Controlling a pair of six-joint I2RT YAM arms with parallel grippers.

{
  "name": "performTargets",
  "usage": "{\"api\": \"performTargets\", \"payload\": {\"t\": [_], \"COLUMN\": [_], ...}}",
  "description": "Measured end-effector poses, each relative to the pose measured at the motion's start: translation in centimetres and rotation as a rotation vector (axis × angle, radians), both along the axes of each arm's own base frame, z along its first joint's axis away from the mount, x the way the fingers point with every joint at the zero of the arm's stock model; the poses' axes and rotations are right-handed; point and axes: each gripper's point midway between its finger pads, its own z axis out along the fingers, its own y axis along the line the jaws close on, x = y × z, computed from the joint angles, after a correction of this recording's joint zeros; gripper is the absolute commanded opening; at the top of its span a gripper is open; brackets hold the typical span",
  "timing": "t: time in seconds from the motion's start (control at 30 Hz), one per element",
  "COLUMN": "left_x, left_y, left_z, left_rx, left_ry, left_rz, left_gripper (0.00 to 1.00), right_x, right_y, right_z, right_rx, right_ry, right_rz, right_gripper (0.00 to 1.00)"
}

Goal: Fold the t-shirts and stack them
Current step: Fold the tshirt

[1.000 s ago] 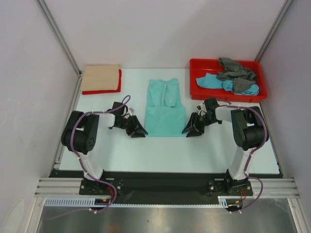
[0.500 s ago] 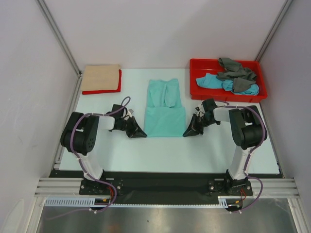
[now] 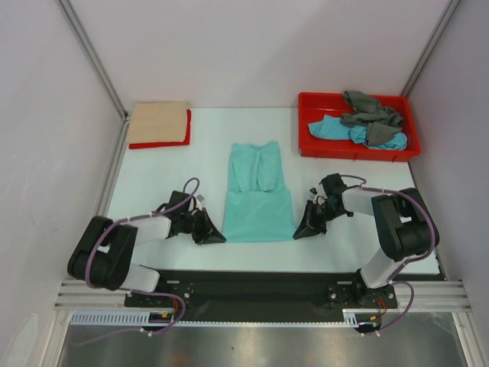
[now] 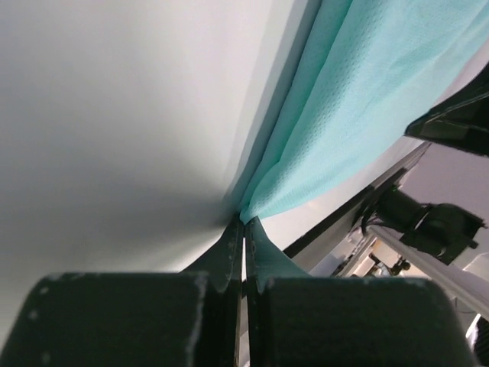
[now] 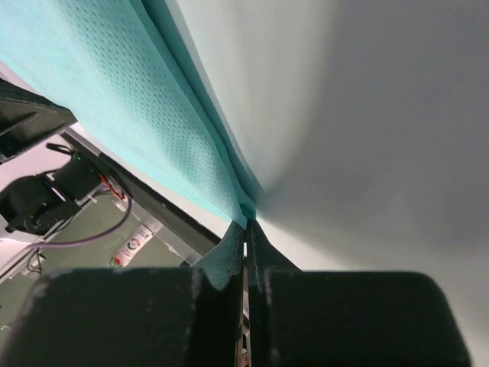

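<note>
A mint-green t-shirt [image 3: 258, 196], partly folded into a long strip, lies in the middle of the white table [image 3: 168, 172]. My left gripper [image 3: 216, 238] is shut on its near left corner [image 4: 263, 200]. My right gripper [image 3: 299, 232] is shut on its near right corner [image 5: 229, 200]. A beige t-shirt [image 3: 157, 122] lies folded on a red t-shirt [image 3: 177, 141] at the far left. A grey t-shirt [image 3: 370, 113] and a turquoise-blue t-shirt [image 3: 334, 128] lie crumpled in the tray.
A red plastic tray [image 3: 307, 134] stands at the far right of the table. White walls with metal posts close in the back and sides. The black base rail [image 3: 252, 281] runs along the near edge.
Both grippers have moved toward the near edge, dragging the mint-green shirt's bottom hem with them. The whole shirt has slid nearer to the arms.
</note>
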Motion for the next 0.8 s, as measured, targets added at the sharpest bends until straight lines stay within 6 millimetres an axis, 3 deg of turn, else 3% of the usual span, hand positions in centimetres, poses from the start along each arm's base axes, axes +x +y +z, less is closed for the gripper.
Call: {"api": "performTargets", "payload": {"t": [0.2,0.3,0.4,0.5,0.6,0.7,0.8], "left_x": [-3.8,-3.5,-2.2,0.5,4.6,9.1,13.5], "left_y": [0.0,0.3,0.4,0.0,-0.5,-0.6,-0.1], "left_z": [0.9,2.5,4.5,7.0,9.4,10.9,11.5], "left_rx": [0.041,0.046,0.065,0.085,0.107,0.126,0.141], "left_ry": [-0.005,-0.058,-0.093,-0.133,-0.183,-0.223,-0.242], "left_rz": [-0.005,0.028,0.05,0.065,0.069,0.082,0.099], "left_gripper": [0.0,0.0,0.01,0.0,0.0,0.0,0.0], "right_x": [-2.6,-2.4,-1.1,1.9,6.3,11.3,15.1], "right_y": [-0.5,-0.4,0.0,0.6,1.3,2.0,2.3], "right_z": [1.5,3.0,4.7,6.8,9.0,10.8,11.3], "right_rx": [0.002,0.014,0.024,0.033,0.045,0.052,0.058], "right_ry": [-0.008,-0.049,-0.084,-0.133,-0.193,-0.259,-0.292], "right_rz": [0.009,0.01,0.011,0.004,-0.008,-0.018,-0.025], "right_gripper": [0.0,0.0,0.0,0.0,0.0,0.0,0.0]}}
